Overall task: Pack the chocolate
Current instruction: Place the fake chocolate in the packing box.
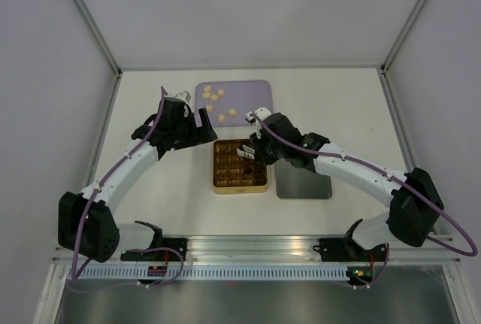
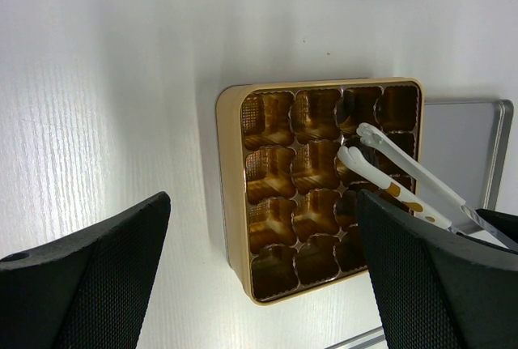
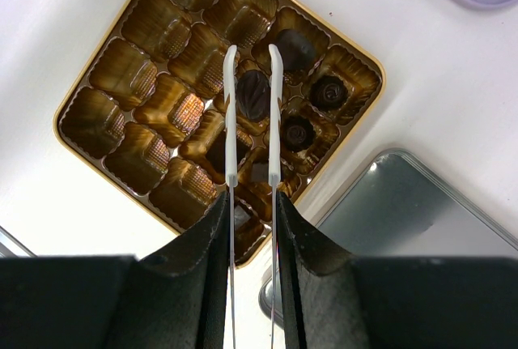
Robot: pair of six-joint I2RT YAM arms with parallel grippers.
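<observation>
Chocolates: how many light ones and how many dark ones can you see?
Cream chocolates, on the tray: 7
Dark chocolates, at the tin: 7 showing, one of them between the tweezers
Total: 14 in view; more may be hidden.

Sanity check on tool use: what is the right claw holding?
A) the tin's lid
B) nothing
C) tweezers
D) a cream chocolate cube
C: in the right wrist view the right claw is shut on the tweezers, whose two thin prongs reach out over the gold tin.
</observation>
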